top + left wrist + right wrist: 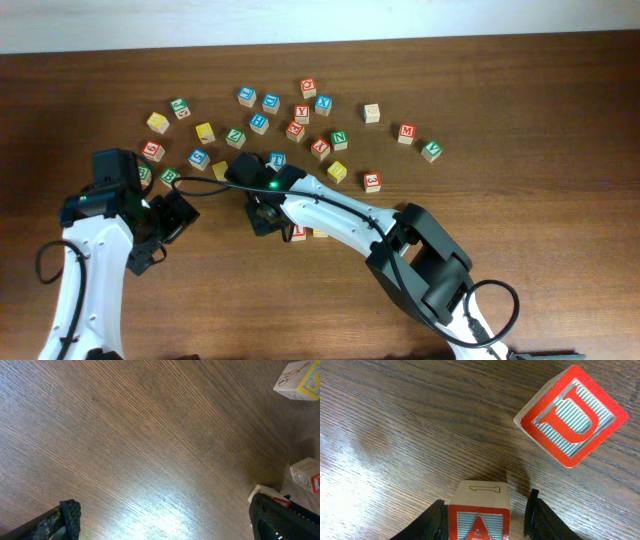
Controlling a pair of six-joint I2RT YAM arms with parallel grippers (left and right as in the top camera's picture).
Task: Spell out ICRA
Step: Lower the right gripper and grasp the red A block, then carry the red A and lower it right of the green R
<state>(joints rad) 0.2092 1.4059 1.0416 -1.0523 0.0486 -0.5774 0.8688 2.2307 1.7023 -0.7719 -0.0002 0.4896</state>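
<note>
The red-faced A cube (479, 510) stands on the wood between the fingers of my right gripper (486, 502). The left finger touches it and the right finger (534, 510) stands a small gap away. In the overhead view the right gripper (266, 214) covers that cube. A red-faced cube (298, 232) that looks like the I, and a yellow one (320, 233) beside it, peek out from under the right arm. I cannot pick out the green R among the scattered cubes. My left gripper (165, 235) (165, 522) is wide open over bare wood.
A red U cube (570, 417) lies just beyond the A cube. Many lettered cubes lie scattered across the far middle of the table (500, 250), among them a green N (340, 140) and a red M (406, 132). Two cubes (300, 380) (305, 472) lie right of the left gripper.
</note>
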